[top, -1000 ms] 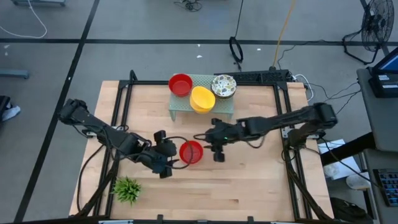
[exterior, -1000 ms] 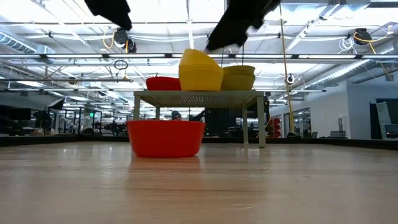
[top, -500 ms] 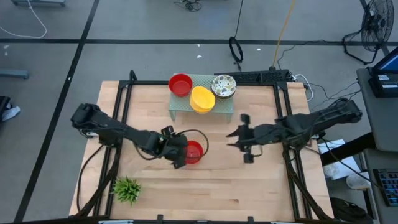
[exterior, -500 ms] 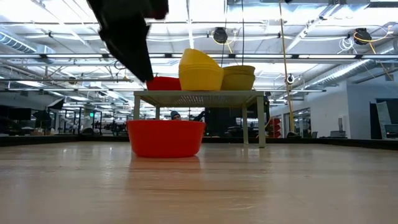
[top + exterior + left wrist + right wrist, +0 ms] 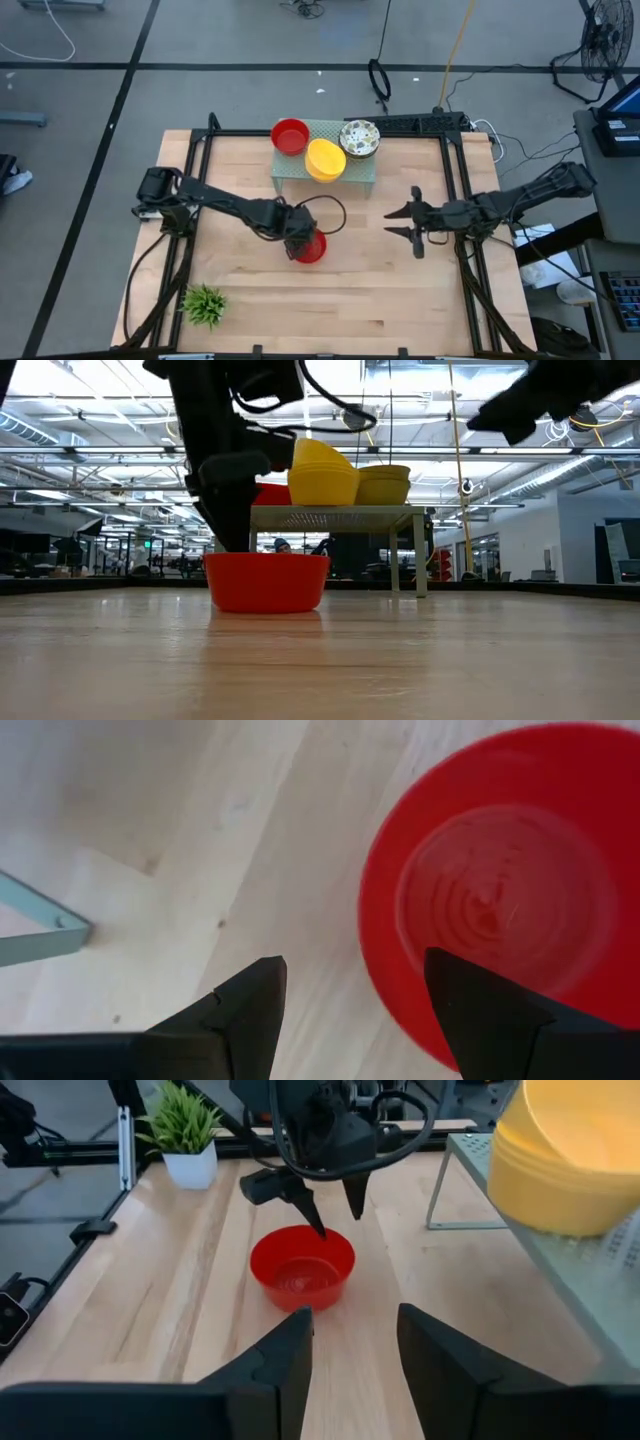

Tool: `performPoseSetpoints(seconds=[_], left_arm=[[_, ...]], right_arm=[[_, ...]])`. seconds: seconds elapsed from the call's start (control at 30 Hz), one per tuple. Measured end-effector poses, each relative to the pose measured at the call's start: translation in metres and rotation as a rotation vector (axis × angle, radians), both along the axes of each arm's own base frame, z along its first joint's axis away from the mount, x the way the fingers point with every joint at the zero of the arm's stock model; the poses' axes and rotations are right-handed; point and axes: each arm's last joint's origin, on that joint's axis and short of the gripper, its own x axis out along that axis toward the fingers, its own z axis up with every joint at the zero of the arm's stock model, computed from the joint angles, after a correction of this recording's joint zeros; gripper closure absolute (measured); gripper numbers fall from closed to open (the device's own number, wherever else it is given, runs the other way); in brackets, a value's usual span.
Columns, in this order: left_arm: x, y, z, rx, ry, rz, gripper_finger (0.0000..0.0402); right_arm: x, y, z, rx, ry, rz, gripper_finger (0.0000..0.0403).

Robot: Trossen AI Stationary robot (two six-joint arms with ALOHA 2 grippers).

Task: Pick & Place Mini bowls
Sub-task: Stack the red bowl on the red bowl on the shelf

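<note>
A red mini bowl (image 5: 312, 248) stands upright on the table's middle, also seen in the low view (image 5: 266, 580) and the right wrist view (image 5: 302, 1267). My left gripper (image 5: 299, 234) is open just above its far-left rim. In the left wrist view (image 5: 350, 965) one finger stands outside the red bowl's (image 5: 490, 880) wall and the other over its inside. No touch shows. My right gripper (image 5: 408, 224) is open in the air toward the table's right side. A red (image 5: 290, 135), a yellow (image 5: 325, 159) and a speckled bowl (image 5: 360, 138) rest on the stand.
The pale green mesh stand (image 5: 360, 172) sits at the table's far middle on thin legs (image 5: 437, 1190). A small green plant in a white pot (image 5: 204, 303) is at the near left corner. Bare wood lies between the red bowl and my right gripper (image 5: 355, 1345).
My left gripper has moved toward the table's right and far side and come down over the red bowl's rim. My right gripper has drawn back from the bowl toward the table's right edge. The bowl has stayed in place.
</note>
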Motion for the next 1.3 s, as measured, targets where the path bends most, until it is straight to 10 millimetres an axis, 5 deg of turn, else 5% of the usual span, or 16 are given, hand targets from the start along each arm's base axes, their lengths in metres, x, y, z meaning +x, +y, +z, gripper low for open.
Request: performPoseSetpoints(seconds=[0.63,0.77,1.03,1.3], left_arm=[[0.011,0.005,-0.022,-0.026,0.027,-0.044,0.0164],[0.013,0.005,-0.022,-0.039,0.022,-0.079,0.0211],[0.013,0.003,-0.020,-0.105,0.016,-0.122,0.0378],[0.012,0.005,-0.008,-0.153,-0.024,-0.149,0.0393]], right_arm=[[-0.029,-0.008,-0.081,0.095,-0.263,0.050,0.0268],[-0.030,-0.007,-0.071,0.143,-0.397,0.102,0.0269],[-0.030,-0.005,-0.074,0.142,-0.368,0.142,0.0269],[-0.030,-0.003,-0.074,0.144,-0.360,0.197,0.0269]])
